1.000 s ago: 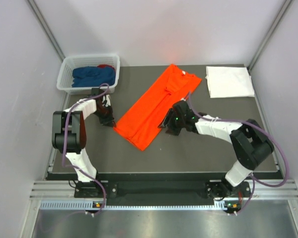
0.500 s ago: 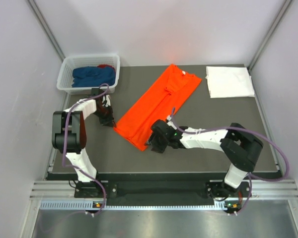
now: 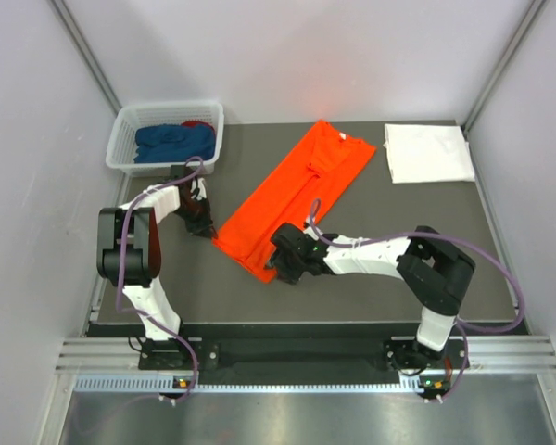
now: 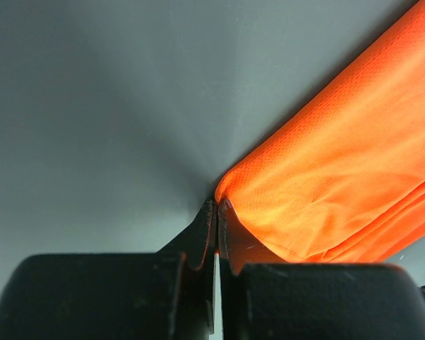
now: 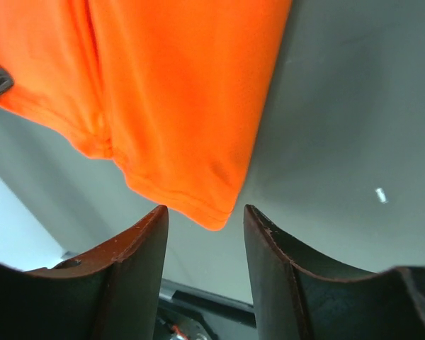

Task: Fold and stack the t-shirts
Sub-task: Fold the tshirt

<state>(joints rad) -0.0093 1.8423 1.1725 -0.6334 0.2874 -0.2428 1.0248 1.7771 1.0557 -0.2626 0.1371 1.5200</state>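
Note:
An orange t-shirt (image 3: 292, 190), folded lengthwise, lies diagonally on the dark table. My left gripper (image 3: 204, 227) is at its left hem corner. In the left wrist view the jaws (image 4: 217, 205) are shut together at the tip of that orange corner (image 4: 326, 191), pinching its edge. My right gripper (image 3: 278, 265) is at the shirt's near corner. In the right wrist view it (image 5: 202, 212) is open, and the shirt's corner tip (image 5: 212, 212) lies just ahead between the two fingers, untouched. A folded white t-shirt (image 3: 429, 153) lies at the back right.
A white basket (image 3: 128, 130) at the back left holds blue and red clothes. The table's near edge (image 3: 296, 323) runs just in front of the arms. Grey walls close in the left, right and back sides.
My right gripper has moved from the shirt's right edge near its middle down and left to the near corner. The left gripper and the shirt have stayed put.

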